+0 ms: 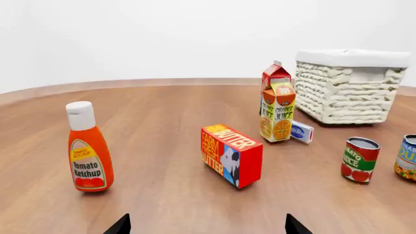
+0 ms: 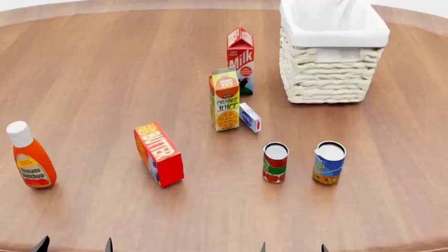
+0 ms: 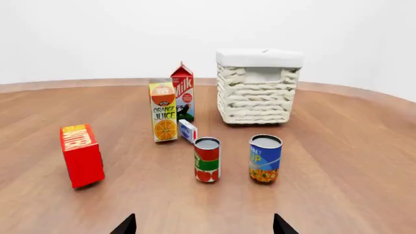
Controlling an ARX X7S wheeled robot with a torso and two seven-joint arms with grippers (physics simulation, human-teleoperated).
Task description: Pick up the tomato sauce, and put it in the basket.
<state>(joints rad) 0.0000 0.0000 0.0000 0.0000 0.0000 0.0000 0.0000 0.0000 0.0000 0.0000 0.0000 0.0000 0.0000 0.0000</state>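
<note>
On the bench (image 2: 105,79), left to right: ketchup bottle (image 2: 29,156), butter box (image 2: 159,154), then the tomato sauce (image 2: 275,162), upright with its long axis vertical, silver top up, red-and-green label; beside it a blue can (image 2: 329,162); the basket (image 2: 332,52) stands behind. Both arms' fingers are spread apart, holding nothing

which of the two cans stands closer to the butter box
The small tin can with the red and green label, the tomato sauce. It stands between the red butter box and the blue-and-yellow labelled can.
</note>
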